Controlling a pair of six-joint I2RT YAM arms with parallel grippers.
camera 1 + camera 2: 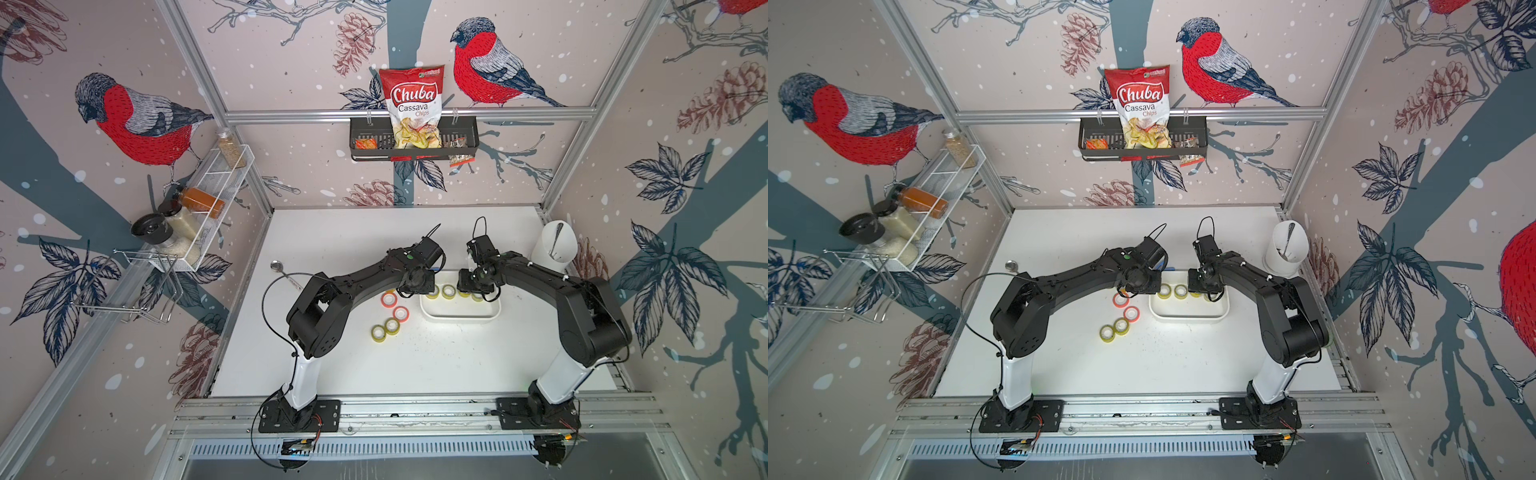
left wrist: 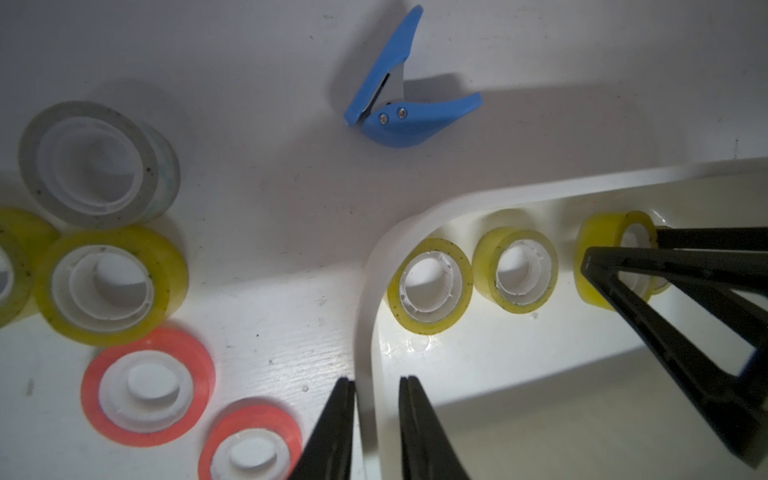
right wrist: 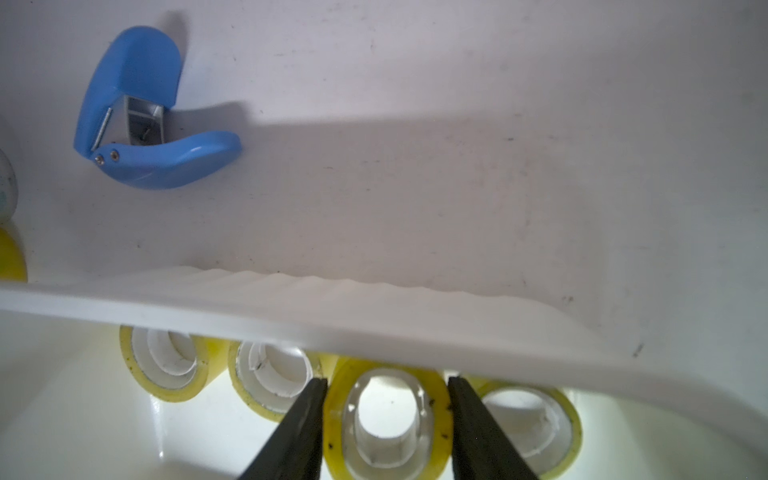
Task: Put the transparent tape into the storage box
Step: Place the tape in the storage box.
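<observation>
Item: transparent tape roll [image 3: 338, 419], yellow-tinted, tipped off flat, clamped across its diameter by right gripper [image 3: 387, 379]. It is already within the storage box [image 1: 459, 316], just right of frame centre in both top views. Boxed rolls [image 3: 266, 390] crowd either side. Left gripper [image 2: 378, 380] pinches the box rim. Spare yellow rolls [image 1: 391, 325] lie lower left of the box, nearer the left arm, red rolls [image 1: 401, 313] adjoining.

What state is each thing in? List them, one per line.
storage box: on table, three loose yellow tape rolls inside
left gripper: shut astride storage box rim
right gripper: shut on held yellow tape roll
clear tape roll: flat on table, outside box
pink tape rolls: flat on table
blue hole punch: on its side
</observation>
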